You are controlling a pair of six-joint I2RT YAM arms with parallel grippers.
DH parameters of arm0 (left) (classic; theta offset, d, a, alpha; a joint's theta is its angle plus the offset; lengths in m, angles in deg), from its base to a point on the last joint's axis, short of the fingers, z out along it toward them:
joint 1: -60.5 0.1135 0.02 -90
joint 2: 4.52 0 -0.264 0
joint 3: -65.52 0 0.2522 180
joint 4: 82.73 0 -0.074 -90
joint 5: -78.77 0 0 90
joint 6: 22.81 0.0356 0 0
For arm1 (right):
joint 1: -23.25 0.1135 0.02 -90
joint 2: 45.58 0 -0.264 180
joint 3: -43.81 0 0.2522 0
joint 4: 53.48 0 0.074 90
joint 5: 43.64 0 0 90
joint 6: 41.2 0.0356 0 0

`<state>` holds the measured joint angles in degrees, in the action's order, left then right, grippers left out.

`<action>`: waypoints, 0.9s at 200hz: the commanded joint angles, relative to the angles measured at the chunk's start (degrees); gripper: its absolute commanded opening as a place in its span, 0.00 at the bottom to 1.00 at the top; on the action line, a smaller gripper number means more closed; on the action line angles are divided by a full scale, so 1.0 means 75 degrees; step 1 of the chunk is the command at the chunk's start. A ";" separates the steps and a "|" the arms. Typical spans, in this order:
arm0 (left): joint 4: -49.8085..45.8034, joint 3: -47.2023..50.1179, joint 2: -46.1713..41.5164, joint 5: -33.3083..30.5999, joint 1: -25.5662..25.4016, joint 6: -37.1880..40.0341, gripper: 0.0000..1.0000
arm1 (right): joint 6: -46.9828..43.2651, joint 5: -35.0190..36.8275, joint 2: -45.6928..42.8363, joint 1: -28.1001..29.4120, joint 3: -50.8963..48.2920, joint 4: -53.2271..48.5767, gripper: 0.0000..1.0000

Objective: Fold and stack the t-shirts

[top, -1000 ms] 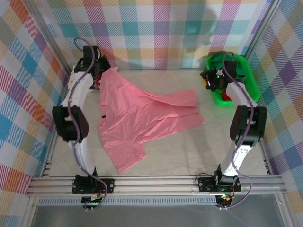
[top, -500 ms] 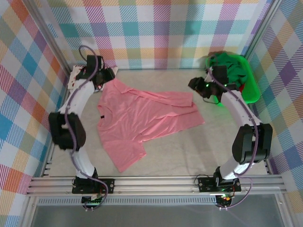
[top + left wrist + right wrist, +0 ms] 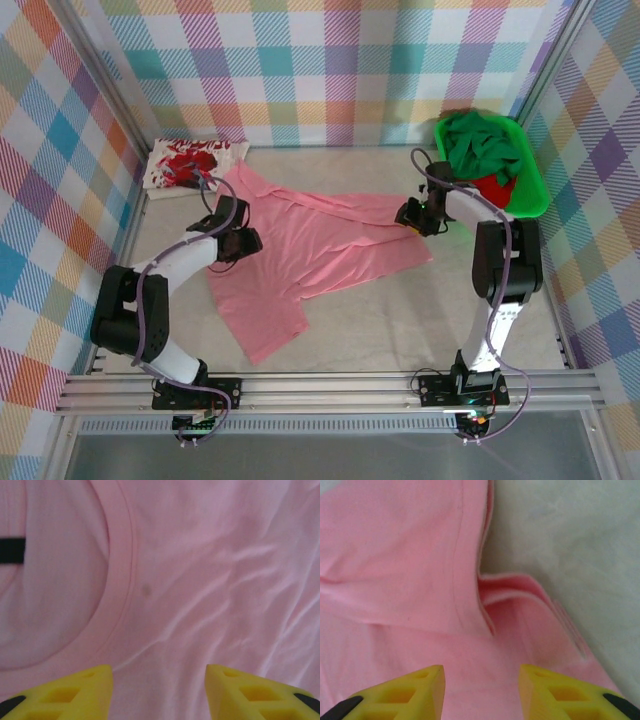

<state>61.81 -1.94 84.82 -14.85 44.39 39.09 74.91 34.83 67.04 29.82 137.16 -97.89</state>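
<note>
The left hand [image 3: 159, 692] hangs half open and empty just above the salmon-pink t-shirt [image 3: 210, 580], whose collar [image 3: 122, 580] curves ahead and left of its fingers. The right hand [image 3: 481, 690] is likewise part open, gripping nothing, over that shirt's folded edge, with bare desk [image 3: 580, 540] ahead to its right. Beyond the left hand lies the white red-printed t-shirt [image 3: 190, 165]. Beyond the right hand, a green tray [image 3: 535, 185] holds the dark green t-shirt [image 3: 480, 140] and the red t-shirt [image 3: 497, 188].

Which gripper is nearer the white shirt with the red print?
Left. The left gripper is over the pink shirt near its collar, with the white shirt just beyond. The right gripper is over the pink shirt's opposite end.
</note>
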 commanded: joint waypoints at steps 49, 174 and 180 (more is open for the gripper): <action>0.0143 0.0056 0.0155 -0.0203 -0.0101 -0.0062 0.51 | 0.0254 -0.0200 0.0885 0.0021 0.0793 0.0466 0.35; 0.0080 -0.0019 0.0051 -0.0502 -0.0101 -0.0032 0.51 | 0.1355 -0.1297 0.0451 -0.0265 0.1486 -0.0124 0.00; 0.0086 -0.0029 0.0047 -0.0512 -0.0101 -0.0021 0.51 | 0.1429 -0.1341 0.0470 -0.0295 0.1565 -0.0173 0.00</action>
<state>62.88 -1.91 86.76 -17.08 43.86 38.65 82.02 29.41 73.47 28.85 145.43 -97.06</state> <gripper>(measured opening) 0.508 0.047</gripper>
